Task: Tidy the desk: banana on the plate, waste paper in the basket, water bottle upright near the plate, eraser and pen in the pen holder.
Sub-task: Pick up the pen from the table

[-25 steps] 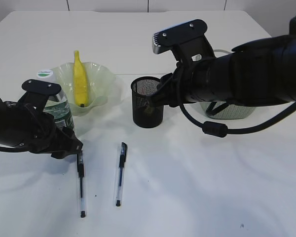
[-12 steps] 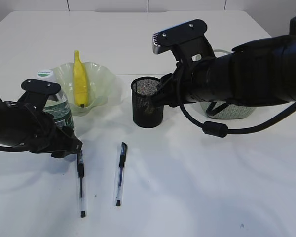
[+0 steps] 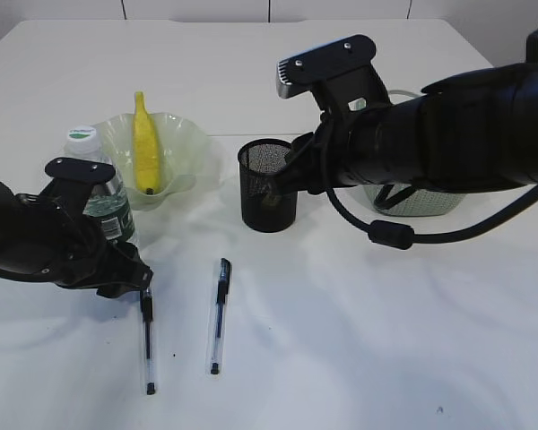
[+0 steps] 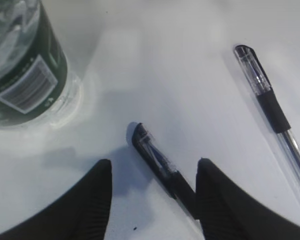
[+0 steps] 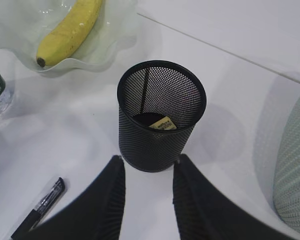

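A black-capped pen (image 4: pixel 157 157) lies on the white desk (image 3: pixel 359 340), its cap end between the fingers of my open left gripper (image 4: pixel 154 166), nearer the right finger. A second pen (image 3: pixel 218 313) lies to its right. The water bottle (image 3: pixel 100 193) stands upright beside the pale green plate (image 3: pixel 184 143), which holds the banana (image 3: pixel 145 148). My right gripper (image 5: pixel 149 160) stands open and empty just in front of the black mesh pen holder (image 5: pixel 160 115). The pale yellow eraser (image 5: pixel 163 124) lies at the holder's bottom. The waste paper is out of view.
The sage green basket (image 3: pixel 426 204) stands at the right, mostly hidden behind my right arm, and its side shows in the right wrist view (image 5: pixel 296 165). The bottle's base (image 4: pixel 25 70) is close behind my left gripper.
My left arm has dropped a little toward the front edge and the pen, uncovering more of the water bottle. The right arm has not moved.
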